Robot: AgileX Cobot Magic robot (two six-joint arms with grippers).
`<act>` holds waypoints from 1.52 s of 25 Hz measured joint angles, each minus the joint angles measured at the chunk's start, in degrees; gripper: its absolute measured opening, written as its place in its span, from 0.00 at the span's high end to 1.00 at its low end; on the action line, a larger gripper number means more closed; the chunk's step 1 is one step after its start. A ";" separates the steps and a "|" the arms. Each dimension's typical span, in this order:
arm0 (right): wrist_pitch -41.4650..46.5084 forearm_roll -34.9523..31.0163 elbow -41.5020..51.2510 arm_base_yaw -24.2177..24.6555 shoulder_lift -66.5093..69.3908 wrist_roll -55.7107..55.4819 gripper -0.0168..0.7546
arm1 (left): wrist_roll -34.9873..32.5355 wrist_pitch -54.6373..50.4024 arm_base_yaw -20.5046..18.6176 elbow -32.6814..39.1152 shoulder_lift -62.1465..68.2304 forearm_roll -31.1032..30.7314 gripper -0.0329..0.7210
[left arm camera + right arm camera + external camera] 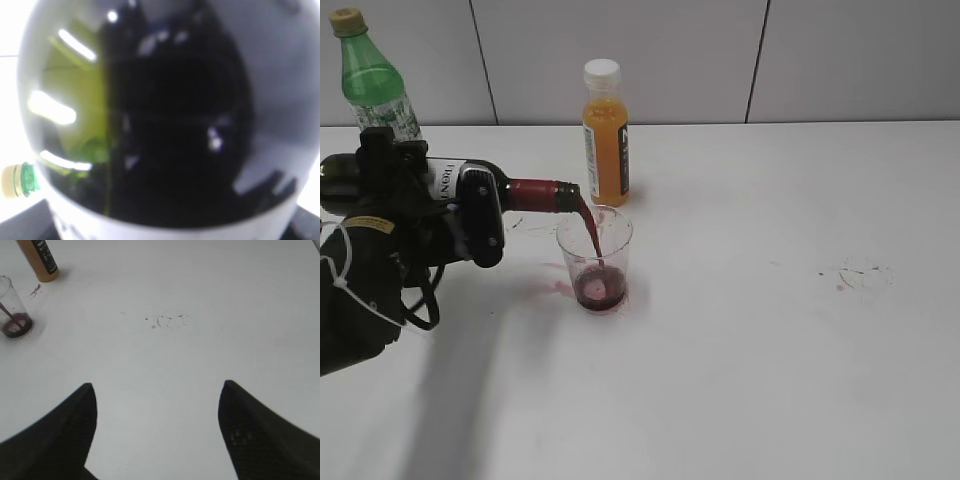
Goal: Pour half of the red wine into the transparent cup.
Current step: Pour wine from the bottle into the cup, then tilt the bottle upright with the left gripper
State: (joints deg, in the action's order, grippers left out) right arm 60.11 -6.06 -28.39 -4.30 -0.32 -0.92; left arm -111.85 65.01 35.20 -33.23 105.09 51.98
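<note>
My left gripper (470,215) is shut on the dark wine bottle (525,193) and holds it lying nearly level, red foil neck pointing right over the transparent cup (595,258). A stream of red wine (592,228) falls from the bottle mouth into the cup, where a shallow dark pool (597,291) covers the bottom. The bottle's dark body (165,125) fills the left wrist view, blurred. My right gripper (157,390) is open and empty above bare table; the cup (12,307) shows at that view's far left.
A small orange juice bottle (605,135) with white cap stands just behind the cup; it also shows in the right wrist view (41,259). A green plastic bottle (372,80) stands at the back left. Small reddish stains (860,272) mark the white table at right.
</note>
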 joint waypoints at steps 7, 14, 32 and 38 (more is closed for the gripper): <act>0.00 0.00 0.00 0.00 0.00 0.00 0.24 | -1.11 0.00 0.00 0.00 0.00 -0.60 0.24; 0.00 0.00 0.00 0.00 0.00 0.00 0.24 | -1.70 0.05 -0.06 0.00 0.00 -0.65 0.24; 0.00 0.00 0.00 0.00 0.00 0.00 0.24 | -5.05 0.34 -0.18 -2.86 0.00 -0.54 0.24; 0.00 0.00 0.00 0.00 0.00 0.00 0.24 | -5.11 0.36 -0.41 -2.86 0.00 -0.37 0.24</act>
State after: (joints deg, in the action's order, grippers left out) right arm 60.11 -6.06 -28.39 -4.30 -0.32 -0.92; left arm -116.96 65.37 34.78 -36.10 105.09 51.61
